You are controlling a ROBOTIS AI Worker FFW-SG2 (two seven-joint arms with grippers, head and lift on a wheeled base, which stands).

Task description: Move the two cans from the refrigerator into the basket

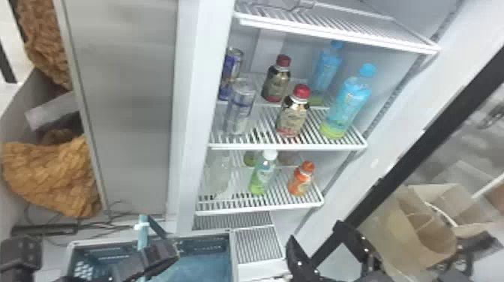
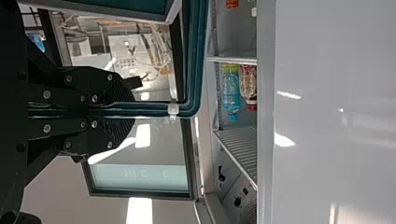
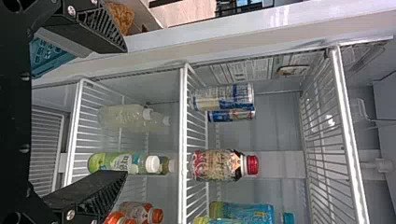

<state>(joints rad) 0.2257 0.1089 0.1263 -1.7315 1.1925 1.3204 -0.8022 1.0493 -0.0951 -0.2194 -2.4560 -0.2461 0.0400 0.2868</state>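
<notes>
At near left, the black two-fingered left gripper [image 2: 127, 110] grips the handle [image 2: 154, 110] of the teal plastic basket [image 1: 234, 252]. The right gripper [image 3: 126, 111], spread wide, seems nearer the upright, silver-and-blue metal cans [image 1: 240, 108], far and left on a white wire shelf [image 1: 285, 147].

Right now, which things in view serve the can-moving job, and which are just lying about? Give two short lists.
Job:
- two cans in the refrigerator
- basket
- left gripper, shut on its handle
- right gripper, open

Lying about:
- bottles
- paper bag
</notes>
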